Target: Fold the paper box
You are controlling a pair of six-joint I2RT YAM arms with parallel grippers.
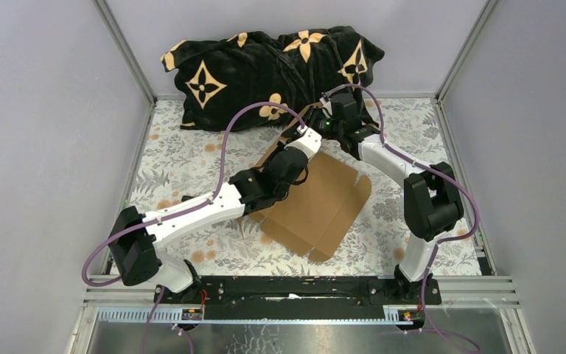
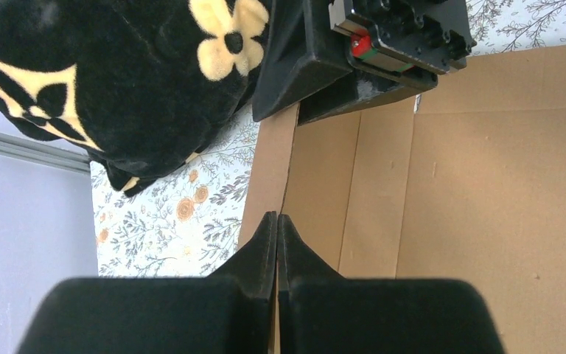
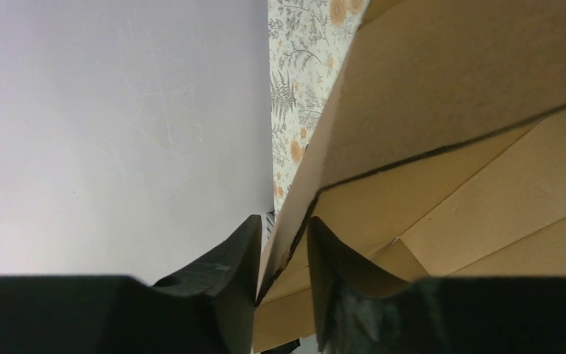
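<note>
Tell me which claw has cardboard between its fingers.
Both claws: an edge of the paper box sits between the right one's fingers. The left claw is shut on an edge too.

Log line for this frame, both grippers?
left gripper: shut on paper box | right gripper: straddles flap, clamp unclear | fold: not done
</note>
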